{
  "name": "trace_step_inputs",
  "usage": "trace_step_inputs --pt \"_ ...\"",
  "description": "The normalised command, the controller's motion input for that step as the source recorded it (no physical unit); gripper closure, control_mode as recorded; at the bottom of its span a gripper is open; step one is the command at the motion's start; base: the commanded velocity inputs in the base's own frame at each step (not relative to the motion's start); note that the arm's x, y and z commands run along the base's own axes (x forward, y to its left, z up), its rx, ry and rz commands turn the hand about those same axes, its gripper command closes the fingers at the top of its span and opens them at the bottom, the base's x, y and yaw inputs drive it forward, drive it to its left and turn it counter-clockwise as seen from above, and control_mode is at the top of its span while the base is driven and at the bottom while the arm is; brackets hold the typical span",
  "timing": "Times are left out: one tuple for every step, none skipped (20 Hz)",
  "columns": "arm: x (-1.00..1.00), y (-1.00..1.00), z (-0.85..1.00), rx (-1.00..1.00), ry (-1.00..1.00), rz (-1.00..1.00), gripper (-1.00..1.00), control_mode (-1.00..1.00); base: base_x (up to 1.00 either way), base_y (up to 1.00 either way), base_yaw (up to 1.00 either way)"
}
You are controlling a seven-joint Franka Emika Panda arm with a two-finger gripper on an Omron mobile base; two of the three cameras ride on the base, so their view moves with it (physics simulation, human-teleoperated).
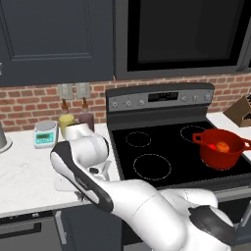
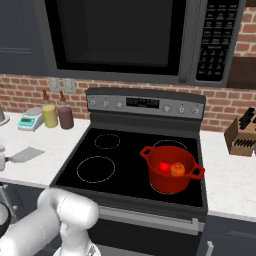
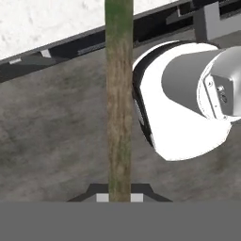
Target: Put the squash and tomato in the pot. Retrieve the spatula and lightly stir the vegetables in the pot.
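Stovetop's set: squash [image 2: 177, 169] and tomato [image 2: 164, 166] sit in the pot [image 2: 170, 187]. Gripper [image 3: 120, 196] is clamped on the spatula [image 3: 118, 94] handle over by the counter [image 2: 35, 172]. That long swing across could clip the pot rim or let the handle slip.

Pot [image 2: 170, 176]: bright red, on glossy black stovetop [image 2: 125, 160] marked with thin white dotted burner rings. Tomato [image 2: 164, 167]: red. Squash [image 2: 177, 169]: orange. Spatula [image 2: 26, 155]: flat grey blade; handle in hand view [image 3: 118, 94] brown wood grain, greenish toward the far end. Counter [image 2: 50, 150]: white, faint grey speckle. Backsplash [image 1: 29, 105]: red-brown brick, pale mortar. Cabinets [image 1: 54, 39]: dark navy. Two bottles: one yellow [image 2: 49, 115], one dark maroon [image 2: 65, 117]. Scale [image 1: 45, 134]: pale teal. Knife block [image 2: 241, 136]: brown.
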Motion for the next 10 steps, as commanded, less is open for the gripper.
trace_step_inputs --pt "-0.14 -0.99 0.89 0.03 0.00 -0.14 1.00 -1.00 0.00 0.00 0.00" --pt "-0.10 -1.00 1.00 0.05 0.00 -0.15 1.00 -1.00 0.00 0.00 0.00" --pt "-0.04 -1.00 0.96 0.06 0.00 -0.16 1.00 -1.00 0.00 0.00 0.00" --pt "-0.04 -1.00 0.89 0.07 0.00 -0.18 1.00 -1.00 0.00 0.00 0.00" --pt "0.00 -1.00 0.83 0.08 0.00 -0.22 1.00 -1.00 0.00 0.00 0.00" --pt "0.00 -1.00 0.82 0.09 0.00 -0.25 1.00 -1.00 0.00 0.00 0.00" --pt "0.00 -1.00 0.77 0.09 0.00 -0.28 1.00 -1.00 0.00 0.00 0.00" --pt "0.00 -1.00 0.75 0.10 0.00 -0.31 1.00 -1.00 0.00 0.00 0.00" --pt "0.00 -1.00 0.69 0.10 0.00 -0.32 1.00 -1.00 0.00 0.00 0.00" --pt "0.00 -1.00 0.64 0.11 0.00 -0.35 1.00 -1.00 0.00 0.00 0.00"
